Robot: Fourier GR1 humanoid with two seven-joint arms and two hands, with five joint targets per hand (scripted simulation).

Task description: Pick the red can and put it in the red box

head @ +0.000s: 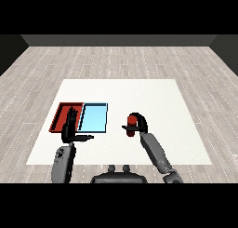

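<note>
On the white table (139, 90), right of centre, the red can (132, 125) is held by the right hand (139, 124), whose fingers and thumb are curled round it; the can is kept roughly upright and well apart from both trays. Whether it is lifted off the surface or resting on it cannot be told. The grasp is judged done, with the carry to the left not yet made. The red tray (59, 116) lies at the left, touching the blue tray (95, 116) along one side, so the blue one must be crossed or skirted to reach the target. The left hand (70, 124) is held over the near edge of the red tray, fingers straight and spread upward, thumb stuck out sideways, nothing held; it is judged to be parked, and could obstruct the drop zone. The can is a smooth, small cylinder. Both trays are shallow rectangles with low rims and flat floors. The table is matt and plain; a grey plank floor (116, 59) is seen beyond.
</note>
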